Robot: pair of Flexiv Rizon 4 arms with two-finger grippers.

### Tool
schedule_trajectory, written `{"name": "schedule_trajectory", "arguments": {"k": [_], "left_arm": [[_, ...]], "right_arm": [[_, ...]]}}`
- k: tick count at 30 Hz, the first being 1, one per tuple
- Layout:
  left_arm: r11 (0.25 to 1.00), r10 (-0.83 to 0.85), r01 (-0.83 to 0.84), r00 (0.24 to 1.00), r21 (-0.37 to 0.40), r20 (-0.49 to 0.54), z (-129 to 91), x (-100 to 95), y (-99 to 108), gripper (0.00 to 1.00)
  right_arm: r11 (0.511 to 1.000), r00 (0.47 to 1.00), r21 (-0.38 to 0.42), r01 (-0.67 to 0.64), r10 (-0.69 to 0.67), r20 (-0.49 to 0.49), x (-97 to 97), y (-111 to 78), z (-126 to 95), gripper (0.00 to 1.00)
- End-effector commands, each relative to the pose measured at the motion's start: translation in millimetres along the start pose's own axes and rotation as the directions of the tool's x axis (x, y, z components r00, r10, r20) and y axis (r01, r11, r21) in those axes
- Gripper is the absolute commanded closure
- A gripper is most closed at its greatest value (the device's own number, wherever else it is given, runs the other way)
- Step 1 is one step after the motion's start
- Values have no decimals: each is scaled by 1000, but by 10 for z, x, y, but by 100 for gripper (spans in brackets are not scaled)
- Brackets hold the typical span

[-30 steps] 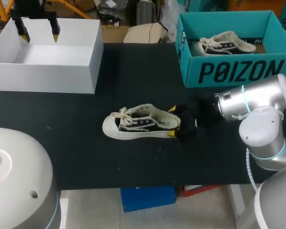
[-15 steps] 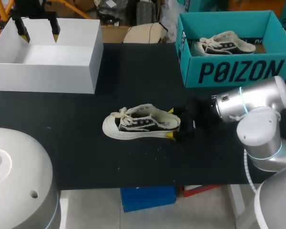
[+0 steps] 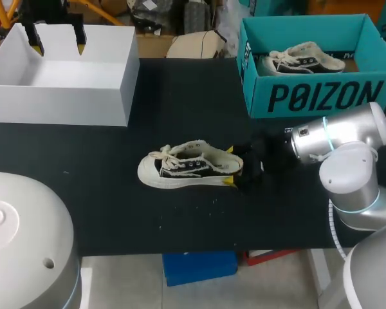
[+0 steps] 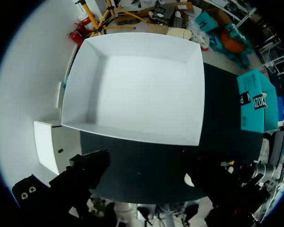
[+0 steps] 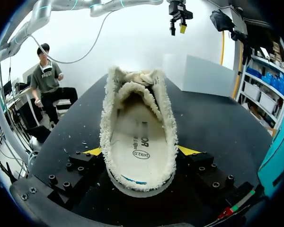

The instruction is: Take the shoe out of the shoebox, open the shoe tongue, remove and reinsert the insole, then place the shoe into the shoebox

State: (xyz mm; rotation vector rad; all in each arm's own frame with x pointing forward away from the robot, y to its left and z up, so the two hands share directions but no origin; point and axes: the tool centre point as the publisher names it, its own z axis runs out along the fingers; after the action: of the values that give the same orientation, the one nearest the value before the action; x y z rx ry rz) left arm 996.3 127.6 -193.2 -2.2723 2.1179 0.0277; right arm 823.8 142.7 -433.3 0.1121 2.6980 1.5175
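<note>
On the table, right gripper clamps one shoe; second shoe lies in teal shoebox; left gripper gapes over one white box.

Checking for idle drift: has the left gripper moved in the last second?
Yes, the left gripper shifted slightly rightward along the white box's far wall.

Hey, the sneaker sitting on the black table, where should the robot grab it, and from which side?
Probably the heel of the shoe, approached level from behind, from the robot's right side, squeezing across its two sides. The shoe stands upright on its sole with the toe pointing to the robot's left, so the heel faces the right side unobstructed. The right gripper is at that spot.
</note>
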Motion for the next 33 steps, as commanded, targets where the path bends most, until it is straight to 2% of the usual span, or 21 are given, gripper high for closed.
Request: {"name": "schedule_trajectory", "arguments": {"k": [1, 11, 17, 18, 33], "left_arm": [[999, -7, 7, 1000, 31, 23, -57, 195, 185, 0], [998, 12, -11, 1000, 67, -6, -50, 639, 756, 0], [994, 103, -102, 994, 35, -29, 24, 975, 1047, 0], [991, 133, -132, 990, 32, -37, 30, 1017, 1064, 0], [991, 133, -132, 990, 32, -37, 30, 1017, 1064, 0]], "right_arm": [[1000, 1000, 2, -1, 1, 2, -12, -14, 33, 100], [1000, 1000, 2, -1, 1, 2, -12, -14, 33, 100], [1000, 1000, 2, -1, 1, 2, -12, -14, 33, 100], [1000, 1000, 2, -1, 1, 2, -12, -14, 33, 100], [1000, 1000, 2, -1, 1, 2, -12, -14, 33, 100]]}}
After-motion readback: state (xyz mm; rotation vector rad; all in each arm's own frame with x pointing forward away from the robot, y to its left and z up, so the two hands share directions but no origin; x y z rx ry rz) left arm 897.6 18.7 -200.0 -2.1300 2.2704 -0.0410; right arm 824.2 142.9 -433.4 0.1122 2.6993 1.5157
